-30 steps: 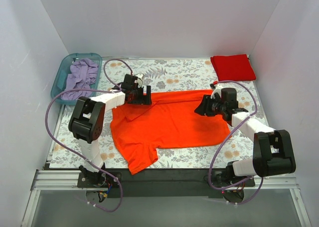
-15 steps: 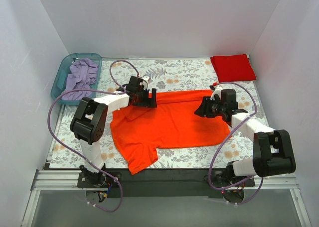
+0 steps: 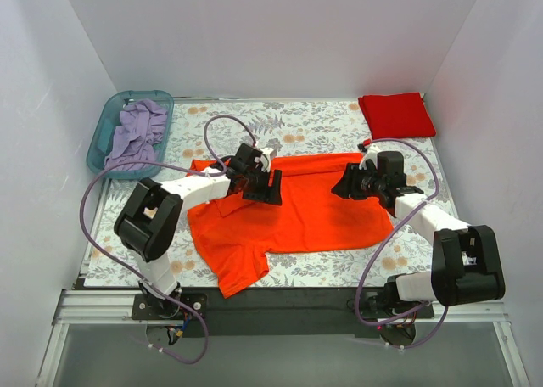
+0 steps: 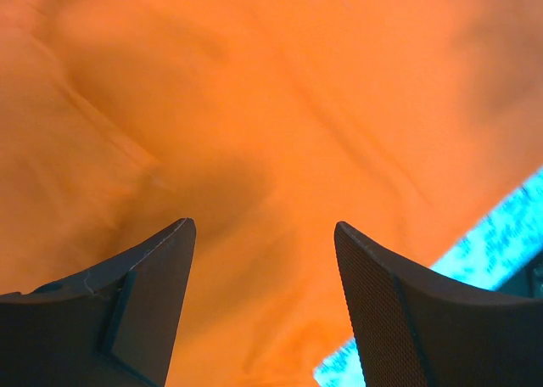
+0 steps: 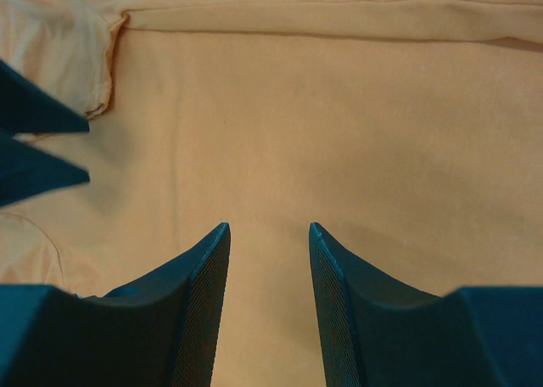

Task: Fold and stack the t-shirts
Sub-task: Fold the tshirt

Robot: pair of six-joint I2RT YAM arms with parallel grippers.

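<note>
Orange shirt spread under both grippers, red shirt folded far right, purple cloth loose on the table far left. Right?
Not quite. The top view shows the purple cloth inside the teal bin at far left, not loose on the table. The orange shirt is spread under the left gripper and right gripper, and the red shirt is folded at far right.

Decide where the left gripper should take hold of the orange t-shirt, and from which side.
Probably the far-left corner of the orange t-shirt, coming down from above: the cloth lies flat, so only an exposed edge gives the left gripper something to pinch.
</note>
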